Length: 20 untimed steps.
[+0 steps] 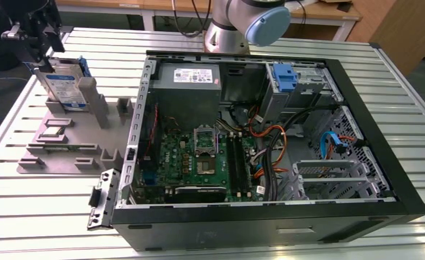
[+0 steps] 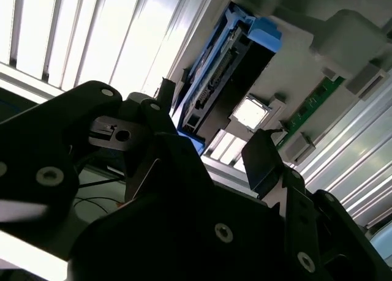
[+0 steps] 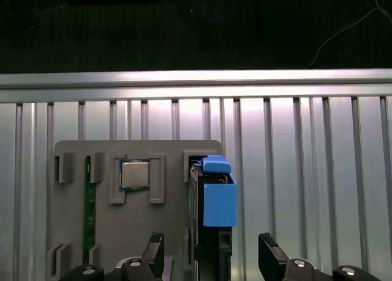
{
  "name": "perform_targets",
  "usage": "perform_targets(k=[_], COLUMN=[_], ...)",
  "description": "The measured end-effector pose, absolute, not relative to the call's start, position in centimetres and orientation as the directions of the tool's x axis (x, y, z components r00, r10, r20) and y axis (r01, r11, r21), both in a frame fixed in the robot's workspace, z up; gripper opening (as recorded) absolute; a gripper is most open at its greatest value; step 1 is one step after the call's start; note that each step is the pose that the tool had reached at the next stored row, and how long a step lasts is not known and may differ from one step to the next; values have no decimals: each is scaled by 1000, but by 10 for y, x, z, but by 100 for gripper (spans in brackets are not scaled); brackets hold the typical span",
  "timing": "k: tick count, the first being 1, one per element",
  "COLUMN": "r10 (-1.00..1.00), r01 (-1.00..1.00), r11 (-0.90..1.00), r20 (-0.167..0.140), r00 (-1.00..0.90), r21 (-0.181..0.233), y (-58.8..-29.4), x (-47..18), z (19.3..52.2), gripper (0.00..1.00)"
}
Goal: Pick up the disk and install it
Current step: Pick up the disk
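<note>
The disk (image 1: 65, 86), a silver-grey drive with a blue-and-white label in blue carrier rails, stands on edge in a slot of the grey holder tray (image 1: 68, 146) at the exterior view's left. My gripper (image 1: 45, 58) hangs right over its top edge. In the first wrist view the disk (image 3: 218, 201) lies between the two dark fingertips (image 3: 155, 249) with a gap on each side, so the gripper (image 3: 212, 251) is open and straddles it. The second wrist view shows the disk (image 2: 214, 91) beyond the open gripper (image 2: 211, 131).
The holder tray also carries a square processor chip (image 3: 134, 174) and a green memory stick (image 3: 89, 201). An open computer case (image 1: 270, 135) lies at the exterior view's right, with a grey power supply (image 1: 187, 76), a blue bracket (image 1: 285, 76) in the drive cage, cables and a motherboard.
</note>
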<state>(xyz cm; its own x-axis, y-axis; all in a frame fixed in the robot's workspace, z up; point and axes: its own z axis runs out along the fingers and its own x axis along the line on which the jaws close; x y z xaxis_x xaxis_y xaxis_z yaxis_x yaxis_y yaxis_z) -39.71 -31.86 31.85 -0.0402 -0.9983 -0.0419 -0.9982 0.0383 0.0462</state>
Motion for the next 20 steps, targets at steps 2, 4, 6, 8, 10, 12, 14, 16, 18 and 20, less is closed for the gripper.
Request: perform_targets(k=[2, 4, 6, 8, 10, 12, 14, 16, 18, 20], r10=[-998, -998, -998, -998, -998, -998, -998, -998, -998, -998], r01=[-998, -998, -998, -998, -998, -998, -998, -998, -998, -998], r11=[37, 37, 36, 35, 35, 35, 35, 35, 35, 35], r20=[-42, -42, -42, -42, -42, -42, -42, -42, -42, -42], r00=[-39, -39, -38, -37, -37, -37, -37, -37, -37, -37], r21=[46, 46, 46, 46, 46, 46, 46, 46, 46, 46], y=[-319, -319, -319, -319, -319, -319, -319, -319, -319, -319], x=[-397, -397, -397, -397, -397, -397, -397, -395, -395, -394], z=[315, 311, 308, 305, 302, 302, 302, 301, 301, 301], gripper=[71, 71, 71, 71, 71, 71, 71, 71, 71, 71])
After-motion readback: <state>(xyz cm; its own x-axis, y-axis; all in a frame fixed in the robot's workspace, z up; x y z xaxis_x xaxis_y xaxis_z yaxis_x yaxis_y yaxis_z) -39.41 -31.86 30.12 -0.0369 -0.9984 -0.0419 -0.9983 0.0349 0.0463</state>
